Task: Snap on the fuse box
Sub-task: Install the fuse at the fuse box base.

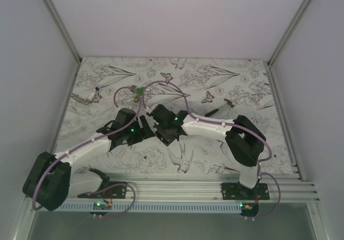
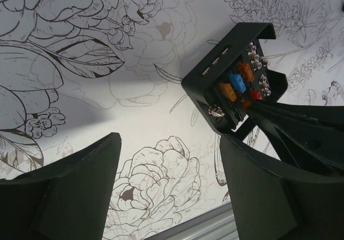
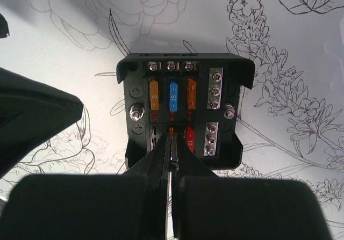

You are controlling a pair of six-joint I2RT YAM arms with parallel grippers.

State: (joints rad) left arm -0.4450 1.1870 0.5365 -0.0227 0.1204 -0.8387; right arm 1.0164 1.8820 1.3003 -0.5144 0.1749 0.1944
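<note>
The fuse box (image 3: pixel 185 111) is a small black open box lying on the flower-print table. Orange, blue and red fuses and silver screws show inside it. My right gripper (image 3: pixel 172 138) is shut, with its tips down in the box against a small orange fuse (image 3: pixel 171 129) in the lower middle slot. Whether the tips pinch that fuse I cannot tell. My left gripper (image 2: pixel 171 143) stands open over bare table just left of the fuse box (image 2: pixel 231 84), with nothing between its fingers. In the top view both grippers (image 1: pixel 153 127) meet mid-table and hide the box.
A small green piece (image 1: pixel 138 91) lies behind the left arm. A thin black stick (image 1: pixel 210 112) lies behind the right arm, and a small metal part (image 1: pixel 86 97) sits at the far left. The metal rail (image 1: pixel 204 183) runs along the near edge. White walls enclose the table.
</note>
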